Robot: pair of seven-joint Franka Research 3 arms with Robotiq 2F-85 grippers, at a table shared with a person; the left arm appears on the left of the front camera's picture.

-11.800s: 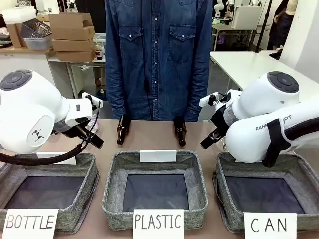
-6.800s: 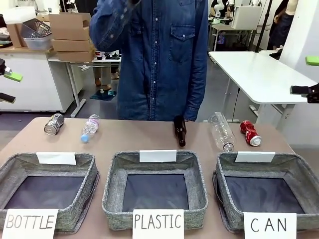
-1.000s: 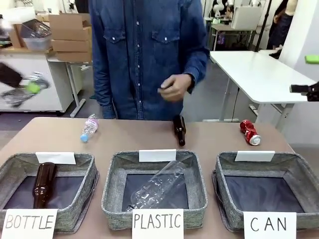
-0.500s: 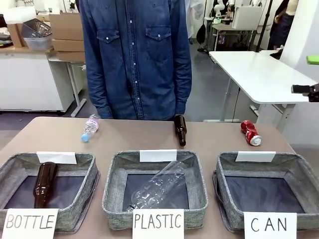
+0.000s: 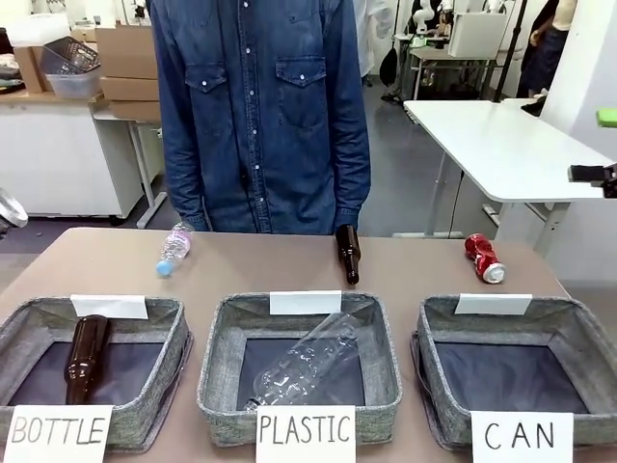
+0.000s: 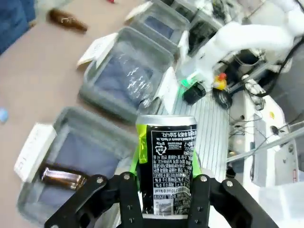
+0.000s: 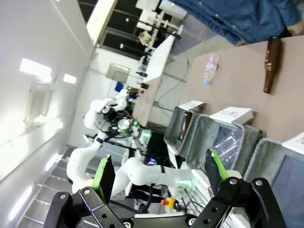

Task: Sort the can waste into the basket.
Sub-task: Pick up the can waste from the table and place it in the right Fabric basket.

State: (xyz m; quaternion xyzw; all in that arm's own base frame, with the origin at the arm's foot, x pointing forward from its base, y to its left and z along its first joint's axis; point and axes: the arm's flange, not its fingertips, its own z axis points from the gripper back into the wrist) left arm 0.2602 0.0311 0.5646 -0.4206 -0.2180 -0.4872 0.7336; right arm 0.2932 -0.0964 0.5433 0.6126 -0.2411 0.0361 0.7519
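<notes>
Front view, baskets: three counted, grey woven fabric, rectangular; CAN basket [image 5: 431,371] at lower right.
Cans: two counted, dented metal cylinders; red can [image 5: 484,258] lies on the table [image 5: 270,270] at upper right, beyond the CAN basket; black printed can [image 6: 167,142] seen at centre of left wrist view.
Left gripper [image 6: 165,164]: clamped on the black printed can.
Right gripper [image 7: 159,168]: jaws spread wide, nothing held.
Bottles: two brown glass bottles [image 5: 85,357], two clear plastic bottles [image 5: 304,362]; one of each lies in a basket, one of each on the table.

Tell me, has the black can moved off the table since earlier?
Yes. The black can left its spot behind the BOTTLE basket; the left gripper holds it aloft.
</notes>
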